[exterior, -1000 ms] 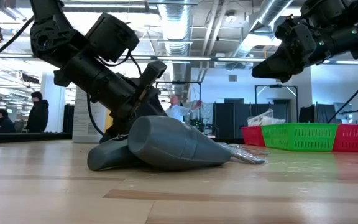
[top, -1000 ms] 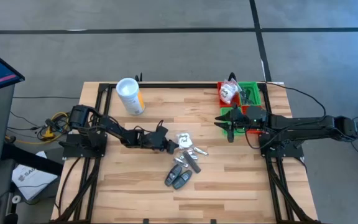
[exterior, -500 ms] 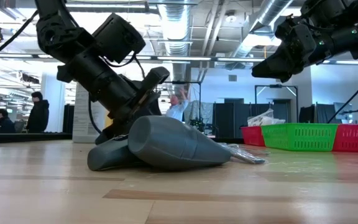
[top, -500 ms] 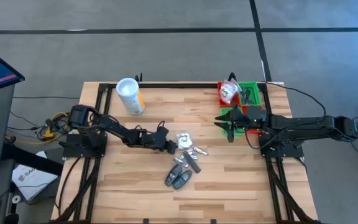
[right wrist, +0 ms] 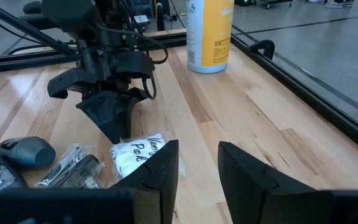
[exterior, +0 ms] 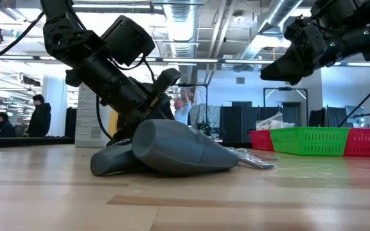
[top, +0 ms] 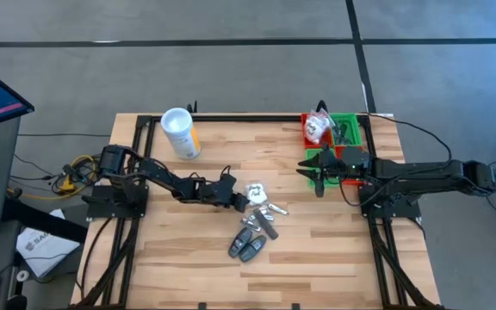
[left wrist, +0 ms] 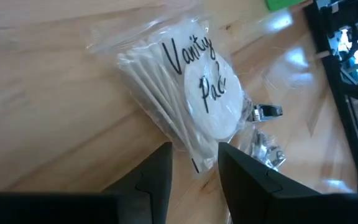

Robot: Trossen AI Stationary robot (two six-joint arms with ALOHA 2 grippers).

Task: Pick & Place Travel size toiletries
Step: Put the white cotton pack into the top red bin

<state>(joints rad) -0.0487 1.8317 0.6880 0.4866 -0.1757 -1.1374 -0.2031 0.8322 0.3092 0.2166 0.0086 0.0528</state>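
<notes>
A clear-wrapped white packet lettered "Vanity Pack" lies flat on the wood table. My left gripper reaches it from the table's left, slanting down, open, its fingers on either side of the packet's near edge. Dark tubes and small silvery packets lie just beyond and nearer the front. A grey bottle fills the low view and hides the left fingertips there. My right gripper hovers open in front of the bins, nothing between its fingers. My left gripper has the packet's near edge between its two fingers, coming slantwise from the table's left and above. I cannot tell whether the fingers touch it. The packet lies flat on the table.
Red and green bins stand at the far right, with packets inside. A white canister with a yellow label stands at the far left. Black frame rails run along the table's edges. Bare wood lies between the pile and the front edge.
</notes>
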